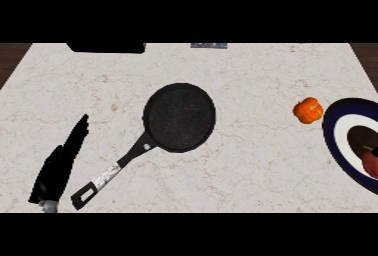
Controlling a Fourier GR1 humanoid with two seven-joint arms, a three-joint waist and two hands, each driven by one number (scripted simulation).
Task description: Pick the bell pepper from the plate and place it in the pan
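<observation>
From my seat I take the pan (179,117) as my landmark: it lies dark and round near the middle of the counter (244,175), its handle (111,175) running down and to the left, black near the bowl, paler along the middle, with a hanging slot at the tip.

Left of the pan, just beside the handle, I see the left hand (63,162). Its fingers are straight and pressed together, pointing up and slightly right, edge-on to me, holding nothing. A bit of grey forearm shows at its lower end.

Well to the right of the pan sits a plate (336,137), dark blue at the rim, white inside that, dark at the centre, and cut off by the right edge. On it, at the very edge, lies something red (370,164), with a thin yellow-green stem above; I think this is the pepper, but so little of it shows that I cannot be sure.

Between pan and plate, close to the plate's upper left rim and resting on the bare counter, sits a small orange pumpkin (308,110), ribbed, with a short stem.

Above the pan, at the counter's far edge, there is a black shape (107,47) to the left and a small bluish object (208,45) a little right.
</observation>
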